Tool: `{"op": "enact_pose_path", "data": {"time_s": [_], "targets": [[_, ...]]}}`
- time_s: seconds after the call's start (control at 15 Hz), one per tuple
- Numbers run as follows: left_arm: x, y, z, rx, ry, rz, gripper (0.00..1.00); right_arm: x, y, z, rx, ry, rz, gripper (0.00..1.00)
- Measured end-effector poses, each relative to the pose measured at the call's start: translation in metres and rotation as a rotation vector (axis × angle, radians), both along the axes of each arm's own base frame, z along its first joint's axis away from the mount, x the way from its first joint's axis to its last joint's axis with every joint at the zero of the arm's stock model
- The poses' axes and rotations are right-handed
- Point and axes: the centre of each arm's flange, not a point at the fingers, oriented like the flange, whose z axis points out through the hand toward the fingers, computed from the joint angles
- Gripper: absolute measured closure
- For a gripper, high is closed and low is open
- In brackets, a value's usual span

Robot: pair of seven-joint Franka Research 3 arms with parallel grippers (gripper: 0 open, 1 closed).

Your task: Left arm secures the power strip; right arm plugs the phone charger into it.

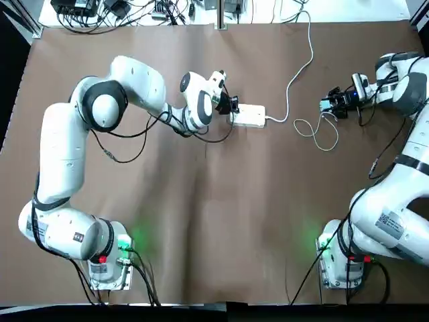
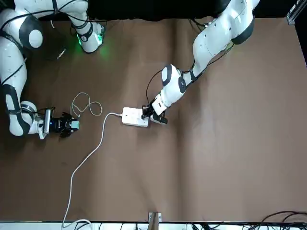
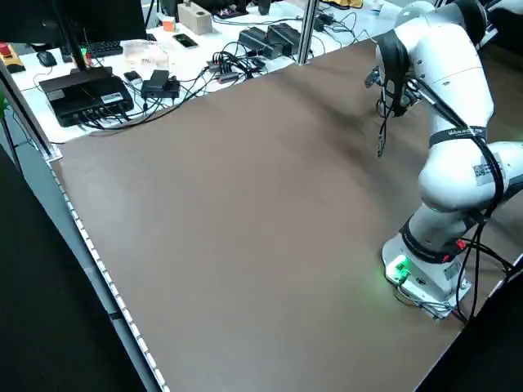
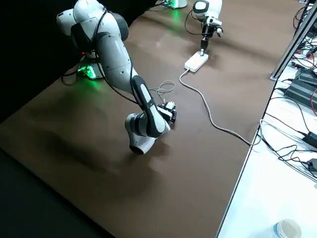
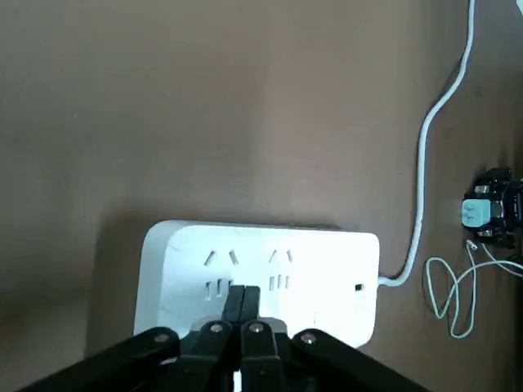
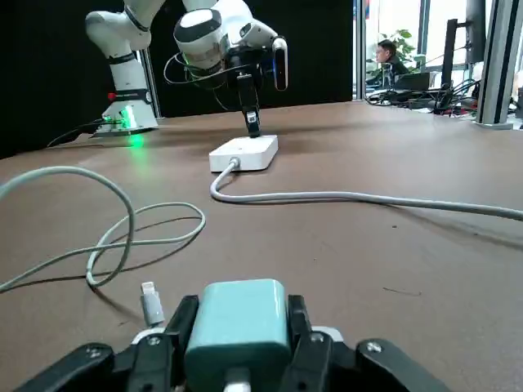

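The white power strip [image 1: 249, 115] lies flat near the table's middle, sockets up, and its thick cord [image 1: 295, 74] runs off the far edge. My left gripper [image 1: 232, 106] stands shut, its fingertips [image 5: 243, 304] pressing on top of the power strip [image 5: 261, 273] at the end away from the cord. Far to the right, my right gripper [image 1: 333, 106] is closing on the teal phone charger [image 6: 239, 322], low over the table. The charger's thin white cable [image 1: 318, 131] lies in loops between it and the strip. The front view shows strip [image 2: 134, 117] and charger [image 2: 75, 124] well apart.
Beyond the table's far edge is a white desk with cables and electronics [image 3: 90, 91], and a metal post [image 1: 219, 13] stands at that edge. A paper cup [image 4: 287, 229] sits on the desk. A person [image 6: 386, 55] sits far behind the table.
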Motion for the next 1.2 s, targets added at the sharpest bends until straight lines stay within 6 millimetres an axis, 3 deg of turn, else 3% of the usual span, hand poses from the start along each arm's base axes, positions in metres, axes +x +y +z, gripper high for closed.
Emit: {"op": "enact_pose_path", "data": {"time_s": [0.4,0.6,0.8,1.2], "targets": [[0.000,0.000,0.000,0.000,-0.001,-0.001,0.99,0.002,-0.001,0.002,-0.007,-0.005,0.005,0.52],[0.000,0.000,0.000,0.000,-0.001,-0.001,0.99,0.012,-0.003,0.016,-0.039,0.005,0.012,0.52],[0.000,0.000,0.000,0.000,-0.001,-0.001,0.99,0.032,-0.010,0.062,-0.122,0.060,0.026,0.52],[0.000,0.000,0.000,0.000,-0.001,-0.001,0.99,0.071,-0.009,0.195,-0.319,0.201,-0.006,0.52]]}}
